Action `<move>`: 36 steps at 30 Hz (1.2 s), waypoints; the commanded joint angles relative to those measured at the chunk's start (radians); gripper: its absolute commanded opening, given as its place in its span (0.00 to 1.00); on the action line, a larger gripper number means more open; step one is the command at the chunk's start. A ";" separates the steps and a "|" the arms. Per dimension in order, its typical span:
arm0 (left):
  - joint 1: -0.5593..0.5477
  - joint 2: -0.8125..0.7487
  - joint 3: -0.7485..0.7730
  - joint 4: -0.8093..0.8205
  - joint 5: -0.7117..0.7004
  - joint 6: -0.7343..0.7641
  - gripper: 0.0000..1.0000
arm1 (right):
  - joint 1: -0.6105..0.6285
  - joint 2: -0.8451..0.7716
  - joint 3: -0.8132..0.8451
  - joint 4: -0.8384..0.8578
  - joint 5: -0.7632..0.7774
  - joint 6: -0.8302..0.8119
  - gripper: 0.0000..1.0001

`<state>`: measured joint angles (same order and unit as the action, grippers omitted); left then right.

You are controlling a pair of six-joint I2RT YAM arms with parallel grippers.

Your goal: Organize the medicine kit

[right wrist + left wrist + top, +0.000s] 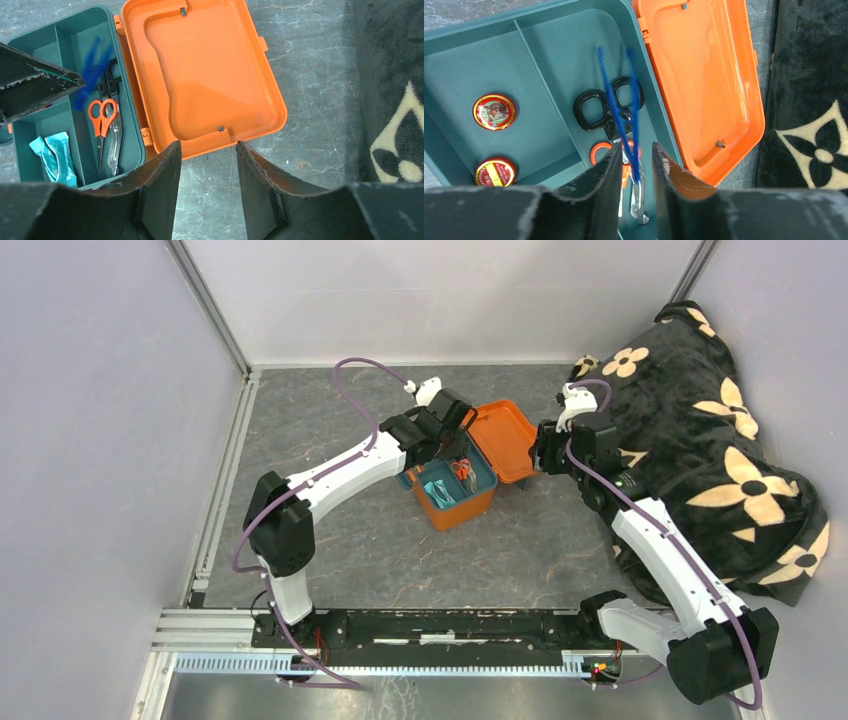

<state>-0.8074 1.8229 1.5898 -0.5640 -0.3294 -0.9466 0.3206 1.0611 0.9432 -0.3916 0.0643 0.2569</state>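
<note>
Hovering over the open medicine kit (455, 510) on the tabletop (350, 550), the left gripper (636, 147) has its fingers slightly apart around blue tweezers (616, 90) laid on the scissors (596, 110), seemingly stowing them, while the right gripper (207, 146), half open and empty, hovers beside the open lid (200, 75), not touching it.

The grey marbled table (380, 550) carried the orange medicine kit (465, 508) near its middle, somewhat toward the far edge, with its lid (505, 435) laid open toward the right. A black blanket (700, 440) with cream flowers was heaped along the right edge, reaching the far right corner.
</note>
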 commanded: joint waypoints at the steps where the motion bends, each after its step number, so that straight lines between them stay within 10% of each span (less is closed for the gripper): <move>1: -0.003 -0.018 0.017 0.045 0.000 -0.035 0.38 | 0.005 -0.003 -0.009 0.002 0.023 -0.009 0.51; 19: 0.052 -0.341 -0.209 0.063 -0.075 0.158 0.66 | -0.138 0.164 0.101 -0.061 0.053 -0.060 0.51; 36: 0.276 -0.589 -0.550 0.100 0.213 0.331 0.79 | -0.241 0.692 0.463 -0.173 0.058 -0.193 0.52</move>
<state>-0.5365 1.2240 1.0454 -0.5278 -0.2268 -0.7082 0.0994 1.6630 1.2968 -0.5011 0.1108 0.1345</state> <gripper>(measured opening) 0.778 0.527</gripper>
